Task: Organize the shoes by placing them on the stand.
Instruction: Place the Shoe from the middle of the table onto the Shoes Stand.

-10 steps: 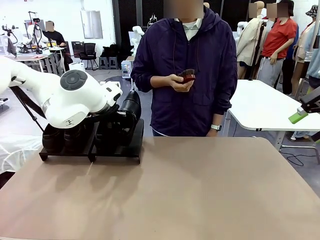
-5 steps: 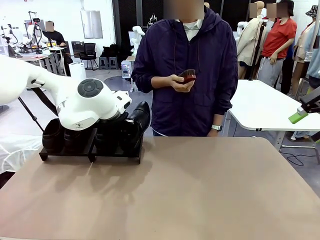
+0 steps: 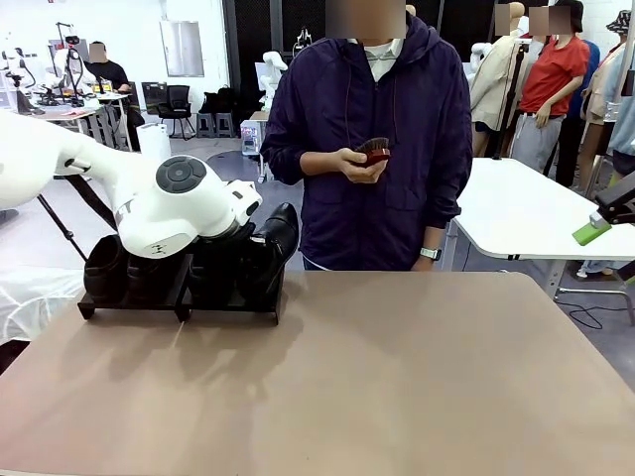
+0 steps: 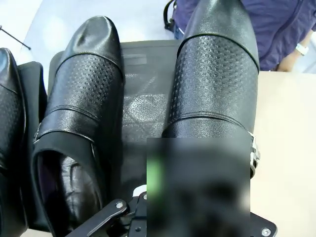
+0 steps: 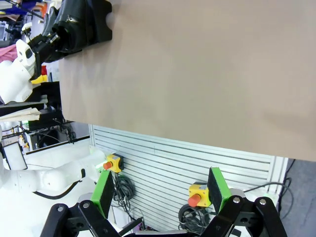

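My left gripper [image 4: 197,197] is clamped on the rightmost shoe [image 4: 215,74] — tilted over the stand [image 3: 179,297]. My right gripper [image 5: 160,195] hangs with its jaws apart — well off the stand.

Four glossy black shoes [image 3: 189,266] are seen on the low black stand [image 3: 233,302]; the rightmost shoe [image 4: 215,74] is tilted, toe raised.

No legible text, no labels, brands, nos. or signs readable anywhere, small dark mark on left arm's [image 3: 164,213] white housing too small to make out, shoes [image 4: 81,113] show embossed pattern only, no print
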Robot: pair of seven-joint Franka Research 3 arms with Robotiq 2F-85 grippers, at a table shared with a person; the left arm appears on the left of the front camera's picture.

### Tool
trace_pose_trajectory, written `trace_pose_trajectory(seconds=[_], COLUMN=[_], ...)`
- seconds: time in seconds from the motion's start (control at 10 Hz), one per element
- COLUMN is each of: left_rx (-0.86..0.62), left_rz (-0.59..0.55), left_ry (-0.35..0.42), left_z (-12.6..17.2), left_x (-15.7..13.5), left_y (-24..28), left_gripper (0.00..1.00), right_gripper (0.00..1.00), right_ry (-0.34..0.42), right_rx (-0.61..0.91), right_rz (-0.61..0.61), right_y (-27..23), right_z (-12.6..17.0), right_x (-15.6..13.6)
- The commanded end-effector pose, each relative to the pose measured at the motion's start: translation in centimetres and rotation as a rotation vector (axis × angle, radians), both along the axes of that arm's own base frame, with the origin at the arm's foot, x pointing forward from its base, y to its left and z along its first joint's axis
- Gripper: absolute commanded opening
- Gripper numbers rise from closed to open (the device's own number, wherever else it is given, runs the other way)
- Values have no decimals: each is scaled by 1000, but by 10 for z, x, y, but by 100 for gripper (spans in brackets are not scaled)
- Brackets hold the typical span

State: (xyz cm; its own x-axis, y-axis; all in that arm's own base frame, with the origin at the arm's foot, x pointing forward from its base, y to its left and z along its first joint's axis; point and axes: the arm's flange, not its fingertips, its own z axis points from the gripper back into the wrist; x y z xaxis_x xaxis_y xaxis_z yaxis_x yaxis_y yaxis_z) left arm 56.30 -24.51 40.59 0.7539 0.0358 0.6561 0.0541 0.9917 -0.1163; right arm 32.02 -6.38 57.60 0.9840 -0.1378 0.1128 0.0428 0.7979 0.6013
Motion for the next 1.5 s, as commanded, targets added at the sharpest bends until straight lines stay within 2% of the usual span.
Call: trace_pose_trajectory(seconds=[0.0,0.2,0.6,0.9,1.0,1.1,1.4], left_rx=[-3,10,36,37,40,45,46], left_rz=[53,69,138,122,122,118,132], left_ry=[-9,-18,27,27,20,14,10], left_z=[-2,3,5,3,3,3,5], left_x=[-1,-4,-8,-5,-5,-6,-6], left_y=[-4,-5,-5,-8,-8,-8,-6], left_gripper=[0,0,0,0,58,100,100], right_gripper=[100,100,100,100,100,100,100], right_ry=[2,2,2,2,2,2,2], right_rx=[6,6,6,6,6,6,6], right_rz=[-2,-2,-2,-2,-2,-2,-2], right_y=[1,1,1,1,1,1,1], right_z=[3,3,3,3,3,3,3], right_x=[1,1,1,1,1,1,1])
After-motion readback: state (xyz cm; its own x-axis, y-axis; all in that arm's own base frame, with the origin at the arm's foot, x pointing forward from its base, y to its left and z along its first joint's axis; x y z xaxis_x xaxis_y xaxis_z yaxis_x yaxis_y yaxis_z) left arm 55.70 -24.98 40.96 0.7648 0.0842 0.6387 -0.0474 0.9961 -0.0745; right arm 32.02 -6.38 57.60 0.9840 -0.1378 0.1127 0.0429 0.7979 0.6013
